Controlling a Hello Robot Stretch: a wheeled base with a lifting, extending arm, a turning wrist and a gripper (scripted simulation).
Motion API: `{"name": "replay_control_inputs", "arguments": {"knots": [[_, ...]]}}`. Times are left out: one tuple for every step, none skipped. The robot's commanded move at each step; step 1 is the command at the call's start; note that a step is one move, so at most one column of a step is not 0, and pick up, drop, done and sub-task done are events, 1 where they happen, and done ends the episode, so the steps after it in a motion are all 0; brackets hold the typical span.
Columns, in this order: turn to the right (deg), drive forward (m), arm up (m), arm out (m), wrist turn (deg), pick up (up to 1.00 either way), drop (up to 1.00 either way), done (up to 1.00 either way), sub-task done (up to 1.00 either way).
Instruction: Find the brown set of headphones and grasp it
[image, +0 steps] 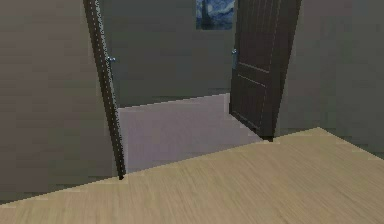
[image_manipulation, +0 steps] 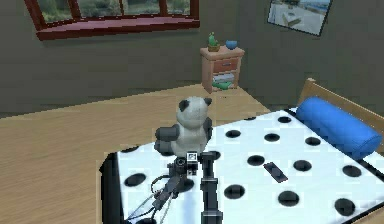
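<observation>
Where claw (image_manipulation: 166, 191) shows against spotted bed (image_manipulation: 285, 150), panda toy (image_manipulation: 190, 122) near

Pale wood-plank floor (image: 250, 185), smooth, low sheen. Dark panelled wood door (image: 262, 60), matt. Mauve flooring (image: 175, 125) past doorway, flat matt. White black-dotted cloth bedspread (image_manipulation: 300, 150). Soft plush panda (image_manipulation: 188, 122). Blue fabric pillow (image_manipulation: 335, 122). Reddish wood nightstand (image_manipulation: 222, 68) and window frame (image_manipulation: 115, 20).

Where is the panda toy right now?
In the arm side view, the panda toy sits on the spotted bed at its far edge, left of the blue pillow, with the nightstand beyond it.
</observation>
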Motion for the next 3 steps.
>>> {"name": "replay_control_inputs", "arguments": {"knots": [[0.0,0.0,0.0,0.0,45.0,0.0,0.0,0.0,0.0],[0.0,0.0,0.0,0.0,45.0,0.0,0.0,0.0,0.0],[0.0,0.0,0.0,0.0,6.0,0.0,0.0,0.0,0.0]]}}
